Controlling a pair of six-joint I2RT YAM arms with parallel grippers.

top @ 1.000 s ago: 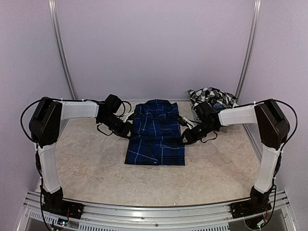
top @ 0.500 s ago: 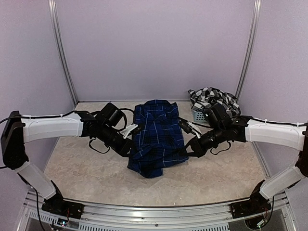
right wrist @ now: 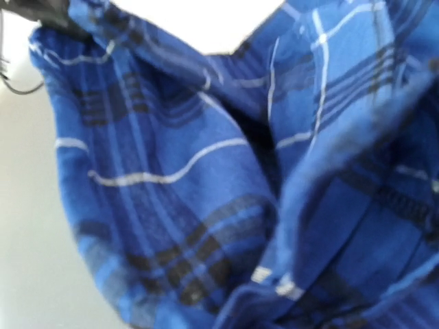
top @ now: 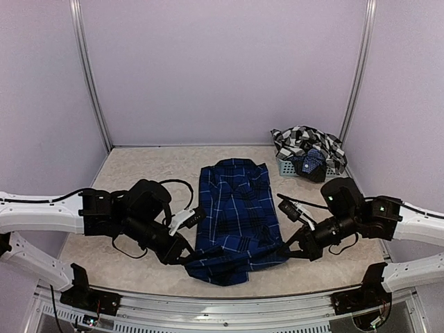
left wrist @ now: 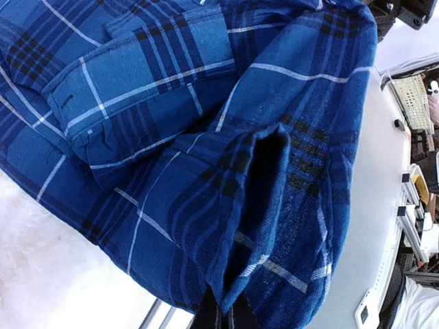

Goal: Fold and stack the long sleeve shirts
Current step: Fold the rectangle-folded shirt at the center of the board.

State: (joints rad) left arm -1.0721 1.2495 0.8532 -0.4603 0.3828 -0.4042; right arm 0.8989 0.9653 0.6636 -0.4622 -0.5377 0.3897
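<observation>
The navy blue plaid shirt [right wrist: 171,178] looks blurry from the right wrist. A black-and-white checked shirt [top: 305,139] mostly hides the grey-blue mesh basket [top: 284,167].

A navy blue plaid cloth shirt [top: 234,208] with thin white grid lines is laid lengthwise in the middle of the table [top: 139,177], its collar turned toward the far wall. Its upper part is spread fairly flat, while the near hem is bunched into rumpled folds and drawn up at both lower corners. A black-and-white checked cloth shirt [top: 305,139] is heaped, crumpled and unfolded, at the far right corner, well apart.
</observation>
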